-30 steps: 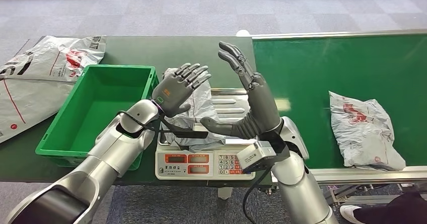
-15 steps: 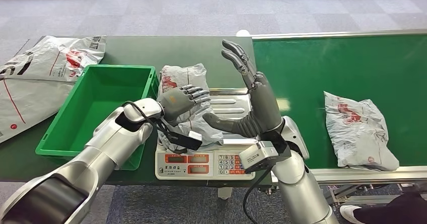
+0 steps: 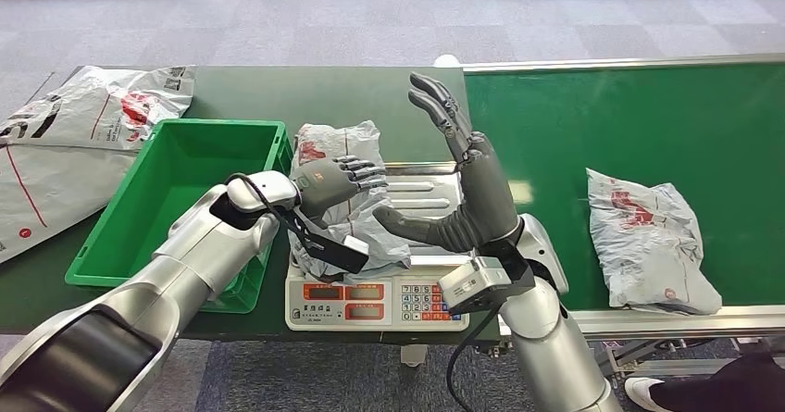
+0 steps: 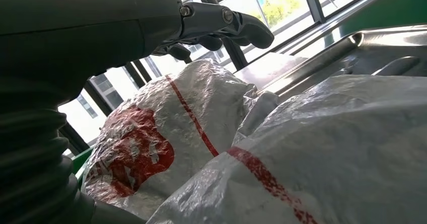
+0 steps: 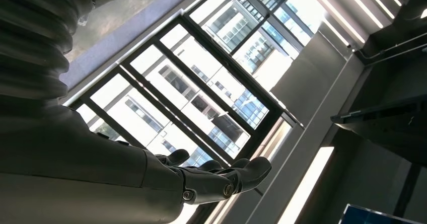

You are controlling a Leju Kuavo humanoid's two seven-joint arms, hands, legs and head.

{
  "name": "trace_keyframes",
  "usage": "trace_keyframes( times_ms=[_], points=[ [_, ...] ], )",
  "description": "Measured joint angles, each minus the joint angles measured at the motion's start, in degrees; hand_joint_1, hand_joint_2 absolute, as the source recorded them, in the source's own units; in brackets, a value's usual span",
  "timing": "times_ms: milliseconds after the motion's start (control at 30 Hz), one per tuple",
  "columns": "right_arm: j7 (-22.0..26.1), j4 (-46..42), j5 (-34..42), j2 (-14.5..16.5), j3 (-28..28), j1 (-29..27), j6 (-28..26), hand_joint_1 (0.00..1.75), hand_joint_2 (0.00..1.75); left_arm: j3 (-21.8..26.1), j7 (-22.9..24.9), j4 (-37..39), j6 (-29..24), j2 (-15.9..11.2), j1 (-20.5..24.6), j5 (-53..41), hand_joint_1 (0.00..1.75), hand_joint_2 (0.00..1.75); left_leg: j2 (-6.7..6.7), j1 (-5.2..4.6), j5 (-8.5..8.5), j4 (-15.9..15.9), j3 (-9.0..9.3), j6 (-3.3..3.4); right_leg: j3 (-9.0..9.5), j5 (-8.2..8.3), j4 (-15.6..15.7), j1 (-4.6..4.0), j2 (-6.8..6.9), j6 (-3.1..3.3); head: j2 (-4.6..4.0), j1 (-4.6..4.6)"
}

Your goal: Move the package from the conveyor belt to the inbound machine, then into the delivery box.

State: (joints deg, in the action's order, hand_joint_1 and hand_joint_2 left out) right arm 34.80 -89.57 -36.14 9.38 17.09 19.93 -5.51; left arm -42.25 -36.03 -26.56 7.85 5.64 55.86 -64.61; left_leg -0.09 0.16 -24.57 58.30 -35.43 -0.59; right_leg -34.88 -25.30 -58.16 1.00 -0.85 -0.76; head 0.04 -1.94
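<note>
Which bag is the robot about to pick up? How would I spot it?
Find the scale with number buttons, between the green bin and the belt. The bag lies on its metal tray, under the left hand. It's crumpled grey plastic with red print like the others, but the rest lie on the belt or the far-left table.

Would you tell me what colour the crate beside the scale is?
The crate is bright green, clearest in the head view.

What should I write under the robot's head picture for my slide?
Robot's left hand rests on a package lying on the scale, right hand raised open beside it.
</note>
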Motion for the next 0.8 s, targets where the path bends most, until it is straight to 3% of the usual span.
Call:
trace_keyframes(
  times_ms=[800],
  points=[
    [0.0,0.0,-0.01,-0.01,0.0,-0.01,0.0,0.0,1.75,-0.59,-0.03,0.51,0.0,0.0,0.17,0.0,0.0,1.75,0.0,0.0,0.0,0.0,0.0,0.0,0.0,0.0,0.0,0.0,0.0,0.0,0.0,0.0]
  ],
)
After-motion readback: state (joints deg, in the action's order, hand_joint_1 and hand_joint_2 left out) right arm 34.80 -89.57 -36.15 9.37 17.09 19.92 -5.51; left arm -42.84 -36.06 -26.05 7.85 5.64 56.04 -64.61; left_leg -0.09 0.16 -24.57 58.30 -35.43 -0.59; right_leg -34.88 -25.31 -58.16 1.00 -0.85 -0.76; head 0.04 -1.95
